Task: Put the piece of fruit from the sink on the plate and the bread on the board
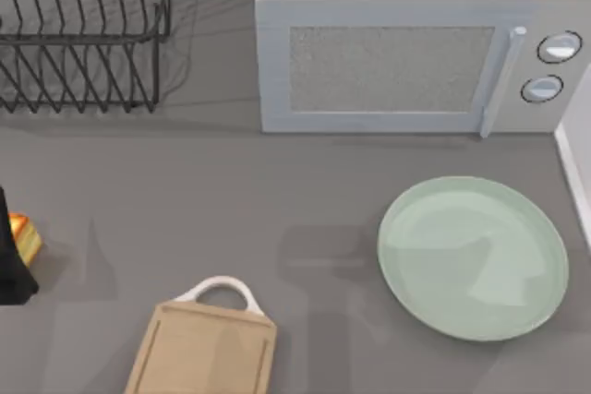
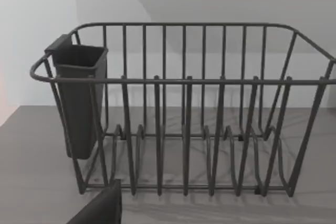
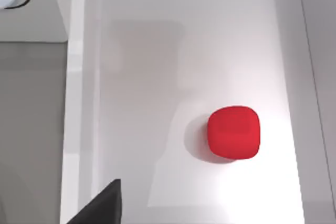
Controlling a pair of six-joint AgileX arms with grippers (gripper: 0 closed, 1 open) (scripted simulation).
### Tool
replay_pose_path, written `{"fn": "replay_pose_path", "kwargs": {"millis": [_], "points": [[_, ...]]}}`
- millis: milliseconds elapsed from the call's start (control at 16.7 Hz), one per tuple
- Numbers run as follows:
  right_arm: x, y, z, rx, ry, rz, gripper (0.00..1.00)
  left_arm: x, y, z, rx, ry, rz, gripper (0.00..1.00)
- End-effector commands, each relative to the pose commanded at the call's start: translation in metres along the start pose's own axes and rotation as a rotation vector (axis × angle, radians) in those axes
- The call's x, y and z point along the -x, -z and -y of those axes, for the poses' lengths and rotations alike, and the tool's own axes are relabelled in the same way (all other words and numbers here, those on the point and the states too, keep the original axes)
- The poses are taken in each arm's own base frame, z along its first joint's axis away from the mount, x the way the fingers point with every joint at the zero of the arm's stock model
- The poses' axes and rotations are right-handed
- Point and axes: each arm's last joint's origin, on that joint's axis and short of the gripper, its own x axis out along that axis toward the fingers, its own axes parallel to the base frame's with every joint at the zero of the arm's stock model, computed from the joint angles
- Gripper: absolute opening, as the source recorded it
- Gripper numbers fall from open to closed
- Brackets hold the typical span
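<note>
Left end effector point(image 1: 11, 260) beside golden, square bread point(image 1: 24, 237).

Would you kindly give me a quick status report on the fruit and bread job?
Fruit lying in sink, untouched. Bread at table's left edge, off board. Plate bare. Nothing blocking plate or board.

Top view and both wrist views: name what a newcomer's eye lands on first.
The bright red fruit lying alone on the white sink floor stands out most. Next comes the big pale green plate at the table's right, in front of the microwave. The golden bread peeks in at the table's left edge.
</note>
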Motion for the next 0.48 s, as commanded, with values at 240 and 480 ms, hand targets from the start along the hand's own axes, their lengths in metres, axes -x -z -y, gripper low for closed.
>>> {"fn": "replay_pose_path", "kwargs": {"millis": [240,480], "points": [[-0.076,-0.041,0.027,0.007,-0.035,-0.311,1.00,0.000,0.000,0.000,0.000,0.000,0.000,1.00],[-0.151,-0.049,0.050,0.003,-0.087,-0.550,1.00,0.000,0.000,0.000,0.000,0.000,0.000,1.00]]}}
